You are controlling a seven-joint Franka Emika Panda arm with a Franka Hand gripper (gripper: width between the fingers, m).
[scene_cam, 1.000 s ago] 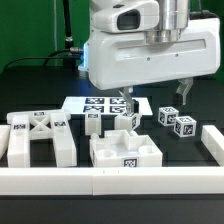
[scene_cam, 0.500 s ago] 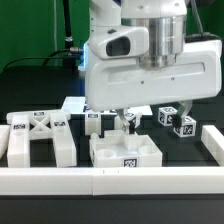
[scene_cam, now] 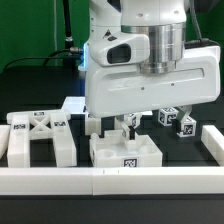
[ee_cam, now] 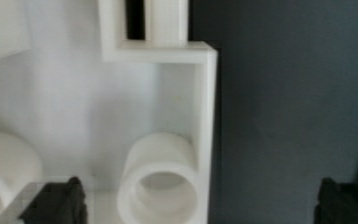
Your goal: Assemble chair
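While the fingers hang wide open, empty, the white part lies just below, with only its right side between them.

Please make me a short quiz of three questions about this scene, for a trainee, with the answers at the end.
1. True or false: the gripper is shut on a chair part.
2. In the exterior view, where does the X-ribbed panel lie? A: at the left; B: at the right; C: on top of the arm.
3. Fill in: the long white rail lies ___ to the camera than the notched block.
Key: 1 false, it is open; 2 A; 3 nearer.
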